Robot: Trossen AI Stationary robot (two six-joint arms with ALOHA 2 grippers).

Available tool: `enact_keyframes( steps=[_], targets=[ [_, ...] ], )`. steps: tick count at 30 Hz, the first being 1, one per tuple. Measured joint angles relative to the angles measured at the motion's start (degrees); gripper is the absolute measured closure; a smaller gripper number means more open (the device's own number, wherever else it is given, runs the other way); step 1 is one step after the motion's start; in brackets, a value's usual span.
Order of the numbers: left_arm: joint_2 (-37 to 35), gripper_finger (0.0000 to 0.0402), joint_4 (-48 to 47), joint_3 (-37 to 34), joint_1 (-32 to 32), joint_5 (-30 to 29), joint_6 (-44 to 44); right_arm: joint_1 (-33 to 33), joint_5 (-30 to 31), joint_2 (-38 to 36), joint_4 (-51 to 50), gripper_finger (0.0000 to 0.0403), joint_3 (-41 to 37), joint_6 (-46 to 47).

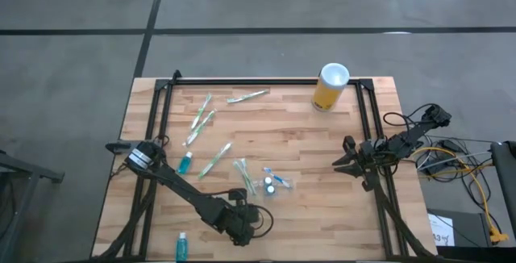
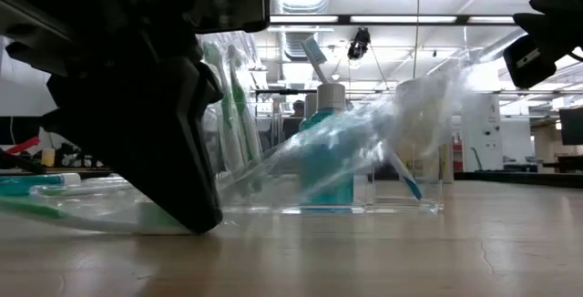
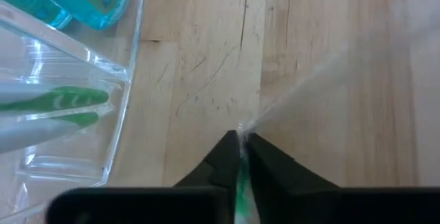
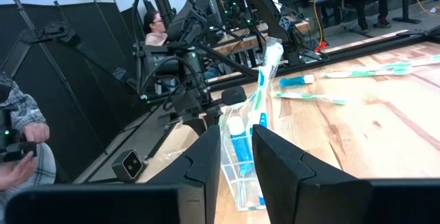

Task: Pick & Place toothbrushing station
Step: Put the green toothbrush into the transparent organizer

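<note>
A clear plastic cup (image 1: 272,185) stands on the wooden table near the middle front. It holds green-white toothbrushes (image 3: 62,107) and two teal white-capped tubes (image 2: 325,151). My left gripper (image 1: 239,203) is low at the table just left of the cup, shut on a wrapped green-white toothbrush (image 2: 86,215). More toothbrushes (image 1: 200,118) and two teal tubes (image 1: 185,164) lie loose on the left half. My right gripper (image 4: 237,159) hovers open at the right side of the table, its fingers pointing toward the cup. My left gripper pinches the wrapped toothbrush's green part (image 3: 241,176) between its two fingertips (image 3: 223,157), wrapper and all. The fingers slant down onto the table. The clear wrapper (image 3: 302,86) runs on past the tips, and the toothbrush lies low along the tabletop (image 2: 55,213).
A tall yellow cylinder with a white top (image 1: 330,87) stands at the far right. A black frame rail (image 1: 266,81) runs along the far edge and down both sides. Cables lie beyond the right edge (image 1: 451,154). People show in the room behind (image 4: 20,148).
</note>
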Motion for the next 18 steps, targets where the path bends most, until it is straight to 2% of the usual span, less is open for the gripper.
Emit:
enact_keyframes(
  steps=[3, 13, 18],
  targets=[
    [-0.02, 0.0395, 0.11, -0.06, 0.0, -0.04, -0.34, 0.01, -0.01, 0.0, 0.0, 0.0319, 0.0, -0.01],
    [-0.04, 0.0397, 0.05, -0.08, 0.04, 0.03, 0.04, 0.0, 0.01, 0.0, 0.0, 0.0335, 0.0, 0.0],
    [-0.24, 0.0398, -0.2, 0.06, 0.32, 0.3, 0.07, -0.01, 0.01, 0.0, 0.0, 0.033, 0.0, 0.0]
  ],
)
